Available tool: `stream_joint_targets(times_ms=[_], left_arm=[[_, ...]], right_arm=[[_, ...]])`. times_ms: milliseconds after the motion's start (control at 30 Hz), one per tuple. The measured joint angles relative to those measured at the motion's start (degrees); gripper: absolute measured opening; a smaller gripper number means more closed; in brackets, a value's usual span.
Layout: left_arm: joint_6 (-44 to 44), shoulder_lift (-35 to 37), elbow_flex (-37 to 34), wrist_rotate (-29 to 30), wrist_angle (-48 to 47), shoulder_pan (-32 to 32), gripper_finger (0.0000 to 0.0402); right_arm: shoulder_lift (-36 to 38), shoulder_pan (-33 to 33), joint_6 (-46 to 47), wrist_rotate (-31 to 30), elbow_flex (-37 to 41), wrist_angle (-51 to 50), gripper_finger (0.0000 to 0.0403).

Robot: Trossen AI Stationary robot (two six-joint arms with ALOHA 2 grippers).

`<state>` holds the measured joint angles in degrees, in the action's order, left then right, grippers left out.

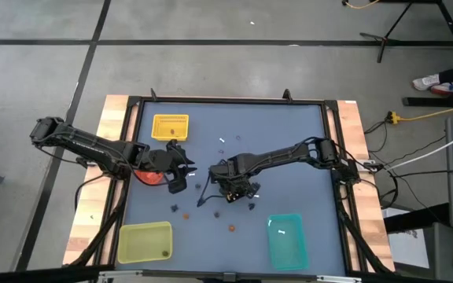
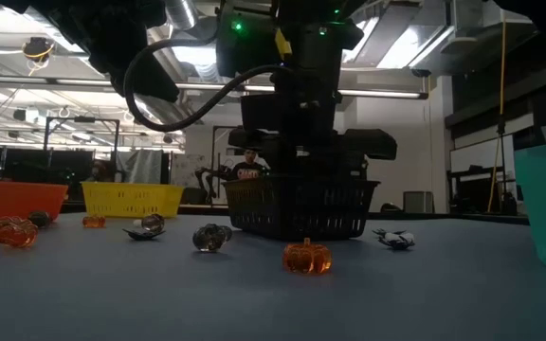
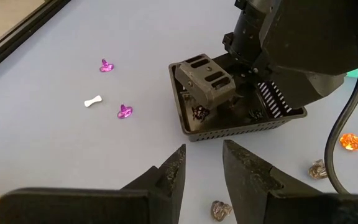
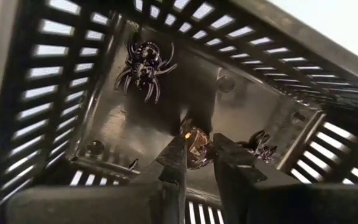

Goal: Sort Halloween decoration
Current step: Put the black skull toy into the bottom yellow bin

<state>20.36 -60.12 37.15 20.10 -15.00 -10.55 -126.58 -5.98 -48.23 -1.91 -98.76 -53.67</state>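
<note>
My right gripper [image 4: 199, 149] points down inside a small black slotted basket [image 3: 191, 134] in the middle of the table and is shut on a small dark trinket [image 4: 196, 142]. Two dark spider trinkets [image 4: 143, 65] lie on the basket floor. My left gripper [image 3: 204, 168] hangs open and empty above the table, left of the basket. Loose trinkets lie on the mat: two purple ones [image 3: 125, 112], a white bone [image 3: 92, 101], an orange pumpkin [image 2: 308, 257] and greyish ones [image 3: 219, 210]. My right gripper pinches the small dark trinket [image 4: 195, 135] between its two fingertips [image 4: 178, 152]. The fingers come from above, pointing down into the basket. I cannot tell whether the trinket still rests on the basket floor.
A yellow basket [image 1: 171, 126] stands at the far left, an orange container [image 1: 149, 178] sits under my left arm, a yellow-green tray [image 1: 144, 241] is at the near left, and a teal container [image 1: 287, 238] at the near right. The mat has a dark raised frame [image 1: 336, 157].
</note>
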Motion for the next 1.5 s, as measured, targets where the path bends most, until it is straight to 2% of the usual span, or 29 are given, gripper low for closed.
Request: stream_joint_targets(times_ms=[500, 800, 1133, 1300, 1500], left_arm=[[0.0, 0.0, 0.0, 0.0, 0.0, 0.0, 0.0092], [0.0, 0.0, 0.0, 0.0, 0.0, 0.0, 0.0092], [0.0, 2.4, 0.0, 0.0, -0.1, 0.0, 0.0092], [0.0, 4.7, 0.0, 0.0, 0.0, 0.0, 0.0092], [0.0, 6.3, 0.0, 0.0, 0.0, 0.0, 0.0092]], right_arm=[[0.0, 0.0, 0.0, 0.0, -2.0, -2.3, 0.0065], [0.0, 0.0, 0.0, 0.0, -7.8, -6.1, 0.0064], [0.0, -1.0, -0.1, 0.0, -16.3, -6.0, 0.0064], [0.0, -3.0, -0.2, 0.4, -18.0, 0.2, 0.0064], [0.0, -5.8, -1.7, 0.5, -18.0, 12.7, 0.0064]])
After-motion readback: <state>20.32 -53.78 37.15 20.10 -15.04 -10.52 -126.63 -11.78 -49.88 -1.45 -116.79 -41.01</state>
